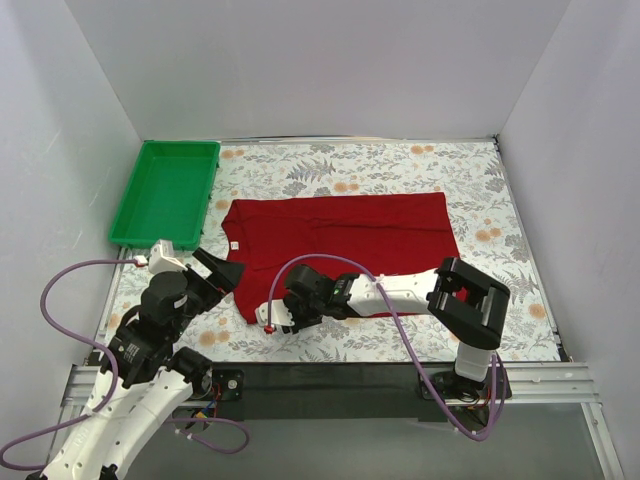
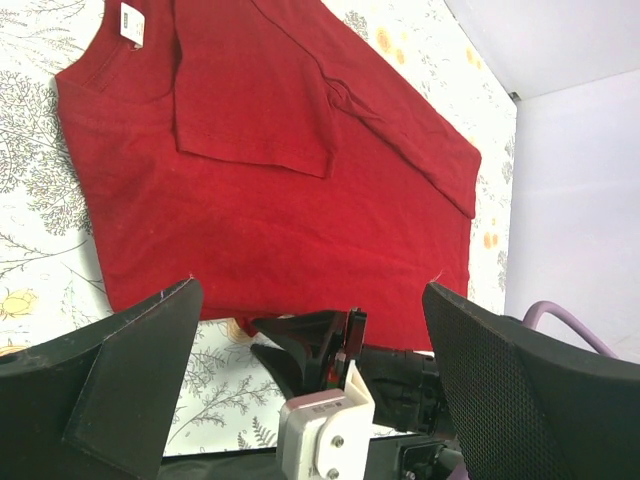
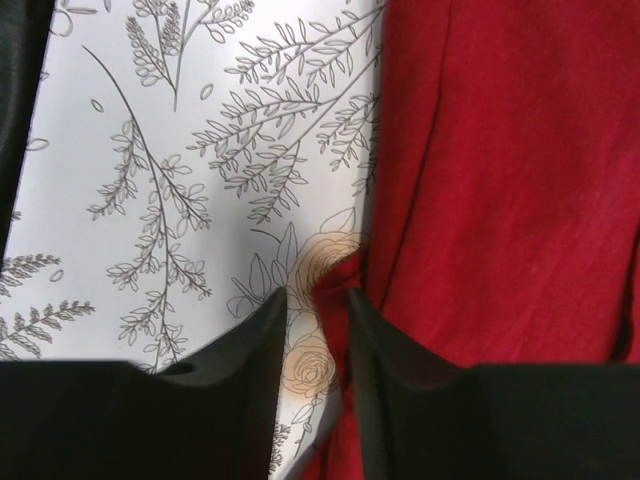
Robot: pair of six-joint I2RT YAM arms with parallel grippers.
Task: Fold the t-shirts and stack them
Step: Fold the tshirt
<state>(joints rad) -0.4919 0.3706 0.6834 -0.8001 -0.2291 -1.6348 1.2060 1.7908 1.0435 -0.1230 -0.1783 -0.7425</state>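
The dark red t-shirt (image 1: 340, 240) lies flat on the flowered table, one sleeve folded in over its body (image 2: 250, 110) and the white neck label (image 2: 132, 22) at its left end. My right gripper (image 1: 275, 312) is down at the shirt's near left corner. In the right wrist view its jaws (image 3: 315, 300) stand narrowly open with the shirt's hem (image 3: 345, 275) bulging between them, against the right finger only. My left gripper (image 1: 225, 272) hovers wide open just left of the shirt, holding nothing (image 2: 310, 300). The right gripper (image 2: 305, 350) shows between its fingers.
A green tray (image 1: 165, 190) stands at the table's far left. White walls close in the left, back and right sides. A purple cable (image 1: 390, 310) loops over the right arm near the table's front edge.
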